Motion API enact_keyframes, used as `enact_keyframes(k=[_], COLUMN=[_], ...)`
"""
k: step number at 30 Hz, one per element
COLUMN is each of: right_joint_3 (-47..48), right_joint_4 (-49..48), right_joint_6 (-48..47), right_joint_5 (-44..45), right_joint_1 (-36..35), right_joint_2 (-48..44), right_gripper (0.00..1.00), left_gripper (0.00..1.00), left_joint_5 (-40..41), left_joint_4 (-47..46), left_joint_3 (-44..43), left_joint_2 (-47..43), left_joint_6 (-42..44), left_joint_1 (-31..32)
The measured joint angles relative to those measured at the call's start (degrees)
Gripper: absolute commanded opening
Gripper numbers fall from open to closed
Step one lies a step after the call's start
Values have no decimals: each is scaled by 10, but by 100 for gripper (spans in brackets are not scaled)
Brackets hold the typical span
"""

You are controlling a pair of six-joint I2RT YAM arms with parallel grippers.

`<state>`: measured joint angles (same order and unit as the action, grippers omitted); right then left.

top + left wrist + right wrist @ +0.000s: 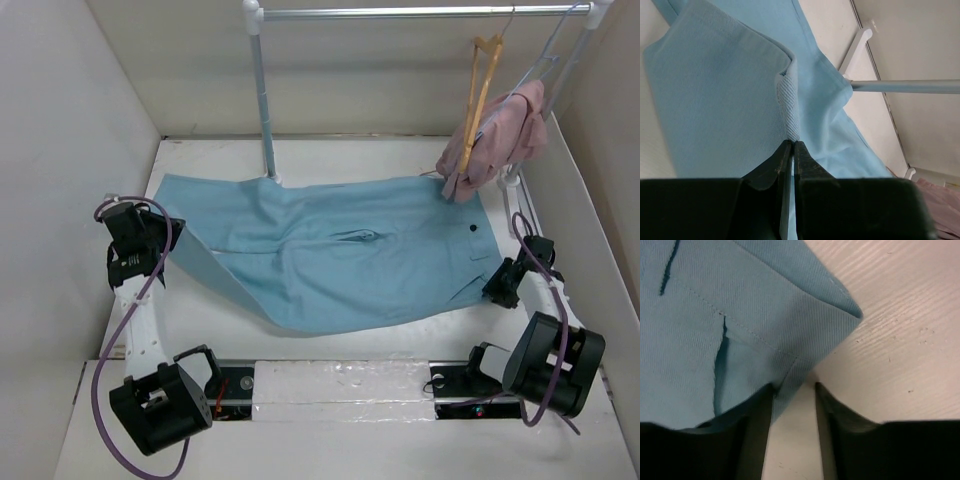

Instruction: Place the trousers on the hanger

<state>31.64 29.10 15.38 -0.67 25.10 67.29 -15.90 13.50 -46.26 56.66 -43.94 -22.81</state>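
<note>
Trousers (340, 255) lie spread on the table (330, 345), hanger (478, 95) on the far-right rail (400, 13). Left gripper (791, 145) pinches a leg edge; right gripper (794, 387) — jaws half apart — barely straddles the waistband corner, which could slip free.

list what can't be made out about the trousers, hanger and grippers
top view: right gripper fingertips hidden by its own wrist
top view: hanger seen edge-on against the pink garment; its bar indistinct
left wrist view: trousers cut off by frame edges and the left gripper
</note>
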Motion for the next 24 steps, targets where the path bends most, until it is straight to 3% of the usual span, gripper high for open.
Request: enact_keyframes(k=[1, 3, 8, 14, 19, 24], right_joint_3=[0, 0, 38, 198, 269, 334], right_joint_4=[-2, -4, 57, 163, 254, 379], right_joint_6=[-1, -2, -31, -97, -162, -212], right_joint_5=[0, -3, 3, 70, 159, 188], right_joint_1=[0, 0, 1, -45, -124, -187], right_joint_2=[2, -4, -93, -236, -285, -291], right_gripper=[12, 1, 0, 0, 0, 3], left_gripper=[0, 0, 0, 0, 0, 0], left_joint_5=[2, 9, 29, 52, 106, 188], left_joint_4=[0, 0, 21, 85, 154, 200], left_joint_3=[0, 0, -9, -79, -189, -249], left_joint_2=[0, 0, 0, 0, -3, -18], left_joint_6=[0, 0, 0, -6, -2, 7], left_joint_1=[0, 1, 2, -16, -16, -4])
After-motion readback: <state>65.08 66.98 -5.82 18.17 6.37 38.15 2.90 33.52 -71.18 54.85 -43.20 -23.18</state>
